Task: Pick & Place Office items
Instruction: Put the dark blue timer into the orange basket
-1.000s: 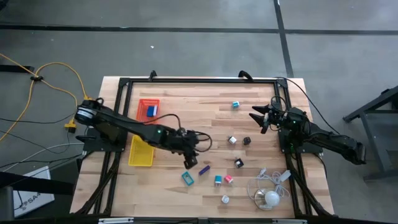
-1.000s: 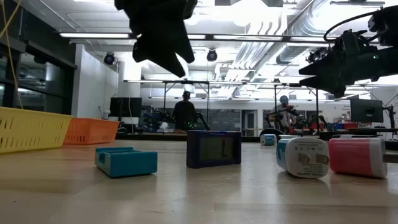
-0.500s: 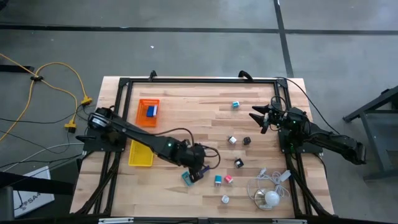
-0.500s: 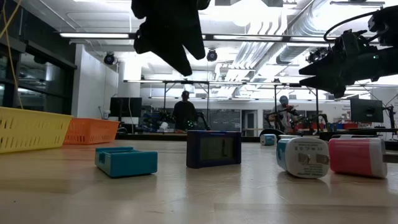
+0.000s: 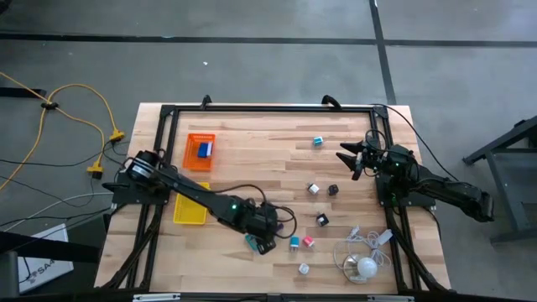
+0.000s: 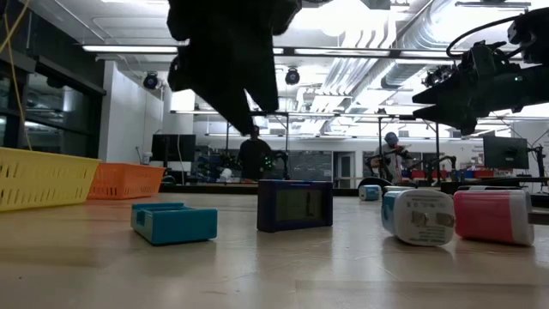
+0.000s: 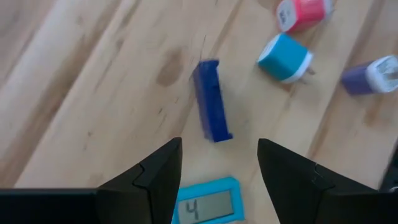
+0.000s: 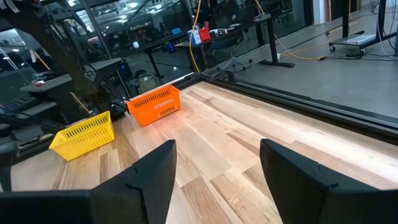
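The left pincer [image 7: 217,171] is held open above the dark blue block [image 7: 211,101] and teal block [image 7: 207,206]; the right pincer [image 5: 345,157] is parked open at the bench [image 5: 252,134] edge

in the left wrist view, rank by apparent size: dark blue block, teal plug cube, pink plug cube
1. dark blue flat block
2. teal and white plug cube
3. pink and white plug cube, partly cut off by the picture's edge, so unsure

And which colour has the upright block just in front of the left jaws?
Dark blue. The block shows best in the left wrist view, standing on its edge on the wood.
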`<state>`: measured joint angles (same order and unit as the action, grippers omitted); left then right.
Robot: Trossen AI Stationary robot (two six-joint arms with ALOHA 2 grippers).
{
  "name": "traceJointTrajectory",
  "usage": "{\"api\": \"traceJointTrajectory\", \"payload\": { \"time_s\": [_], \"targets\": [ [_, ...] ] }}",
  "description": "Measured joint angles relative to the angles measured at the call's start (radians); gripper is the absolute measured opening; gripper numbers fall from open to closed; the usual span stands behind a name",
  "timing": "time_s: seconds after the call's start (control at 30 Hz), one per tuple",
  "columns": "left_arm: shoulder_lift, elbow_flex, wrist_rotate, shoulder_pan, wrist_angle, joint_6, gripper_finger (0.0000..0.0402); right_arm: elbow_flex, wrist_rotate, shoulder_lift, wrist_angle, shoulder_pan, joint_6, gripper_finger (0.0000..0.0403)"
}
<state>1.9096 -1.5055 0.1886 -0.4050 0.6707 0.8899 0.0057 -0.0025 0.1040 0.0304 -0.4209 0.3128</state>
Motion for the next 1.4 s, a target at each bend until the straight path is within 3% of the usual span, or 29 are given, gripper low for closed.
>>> {"api": "traceJointTrajectory", "payload": {
  "time_s": [0.47,1.4],
  "targets": [
    [0.072,0.001,-0.051,0.000,-0.072,0.009,0.0202,0.000,0.000,0.000,-0.003,0.000,0.000,0.0219],
    [0.122,0.001,-0.039,0.008,-0.091,0.031,0.0202,0.000,0.000,0.000,-0.011,0.000,0.000,0.0219]
  ]
}}
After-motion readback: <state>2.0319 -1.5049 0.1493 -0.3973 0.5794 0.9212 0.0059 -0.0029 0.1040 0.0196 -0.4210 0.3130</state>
